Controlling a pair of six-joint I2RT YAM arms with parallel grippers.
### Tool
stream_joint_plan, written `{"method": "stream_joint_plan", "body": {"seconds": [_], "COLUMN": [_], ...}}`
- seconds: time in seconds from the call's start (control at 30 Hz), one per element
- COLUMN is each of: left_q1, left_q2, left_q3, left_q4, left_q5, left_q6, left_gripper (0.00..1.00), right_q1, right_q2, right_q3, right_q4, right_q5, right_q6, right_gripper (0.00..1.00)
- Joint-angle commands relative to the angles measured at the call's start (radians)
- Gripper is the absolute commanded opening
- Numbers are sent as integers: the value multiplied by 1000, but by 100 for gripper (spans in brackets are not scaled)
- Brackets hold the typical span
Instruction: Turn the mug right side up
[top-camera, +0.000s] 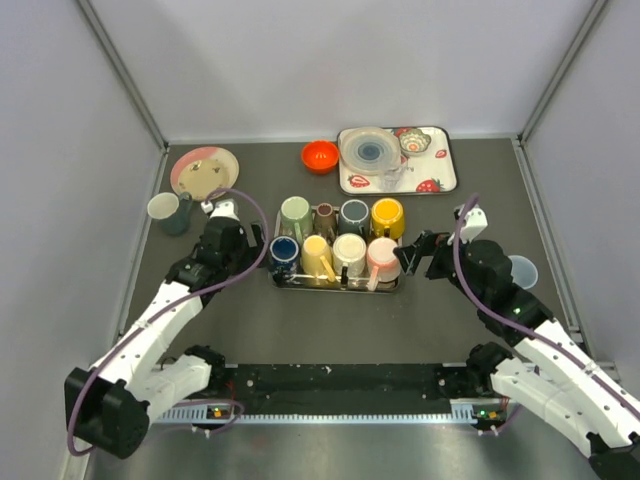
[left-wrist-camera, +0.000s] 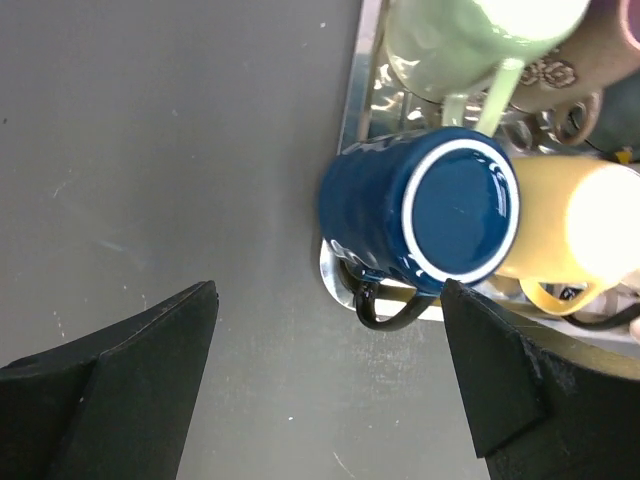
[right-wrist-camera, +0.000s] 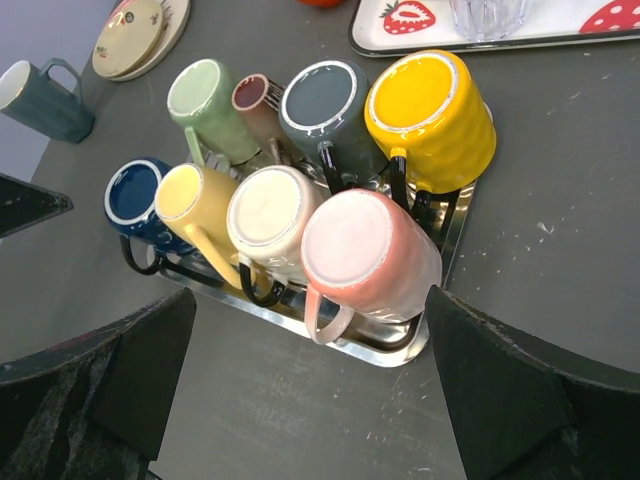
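Observation:
Several mugs stand upside down on a metal tray (top-camera: 338, 285). At its front left is a dark blue mug (top-camera: 283, 255), bottom up, black handle toward me (left-wrist-camera: 440, 215). At its front right is a pink mug (top-camera: 382, 262), also bottom up (right-wrist-camera: 370, 255). My left gripper (top-camera: 250, 245) is open and empty, just left of the blue mug; in its wrist view (left-wrist-camera: 330, 380) the mug lies ahead of the right finger. My right gripper (top-camera: 412, 258) is open and empty, just right of the pink mug, which sits between its spread fingers in the wrist view (right-wrist-camera: 310, 380).
A teal mug (top-camera: 170, 212) stands upright at the left, next to a pink plate (top-camera: 205, 170). An orange bowl (top-camera: 320, 156) and a strawberry tray (top-camera: 440, 180) with glassware are at the back. A clear cup (top-camera: 522, 270) stands at the right.

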Motion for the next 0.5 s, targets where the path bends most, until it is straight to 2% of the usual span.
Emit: {"method": "stream_joint_plan", "body": {"seconds": [0.0, 0.07, 0.13, 0.17, 0.33, 0.37, 0.47], "left_q1": [1, 1, -2, -25, -135, -186, -266], "left_q2": [20, -10, -11, -1, 80, 89, 153], "left_q3": [30, 3, 6, 25, 101, 117, 152], "left_q4": [44, 71, 95, 79, -63, -76, -126], "left_q5": [-88, -45, 57, 57, -12, -34, -101], "left_q6": [-131, -116, -41, -1, 77, 88, 90], "left_gripper": [99, 99, 99, 99, 99, 99, 95], "right_q1": [-8, -7, -7, -7, -7, -7, -8], "right_q2": [-2, -7, -8, -7, 18, 22, 51], "right_q3": [37, 37, 36, 36, 40, 42, 51], "right_q4": [-4, -7, -12, -16, -27, -32, -33], "right_q5": [7, 13, 19, 20, 23, 22, 17], "right_q6": [-18, -20, -18, -18, -21, -20, -17], "right_gripper": [99, 99, 99, 99, 99, 99, 98]}}
